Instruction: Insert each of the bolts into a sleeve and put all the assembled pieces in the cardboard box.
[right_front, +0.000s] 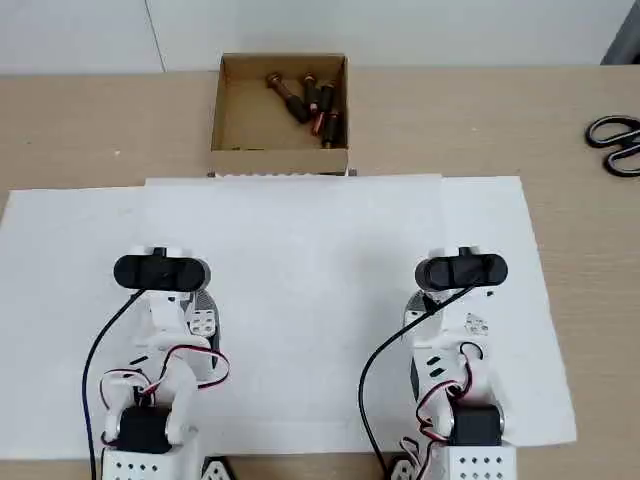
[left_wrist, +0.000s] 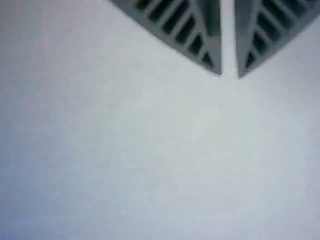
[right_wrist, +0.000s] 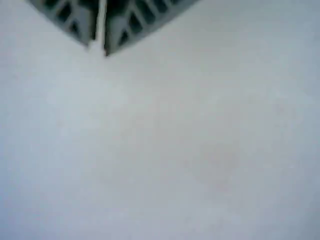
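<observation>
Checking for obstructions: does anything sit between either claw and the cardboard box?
Nothing visible does. Only white paper lies between the left claw, the right claw and the cardboard box; scissors lie off to the side.

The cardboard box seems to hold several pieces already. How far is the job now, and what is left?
Done, it seems: several pieces that look like bolts in sleeves lie together in the cardboard box. In hand: nothing; the left gripper and the right gripper are both shut on nothing, over the white paper. Left: probably nothing, since every piece I can see is in the box.
</observation>
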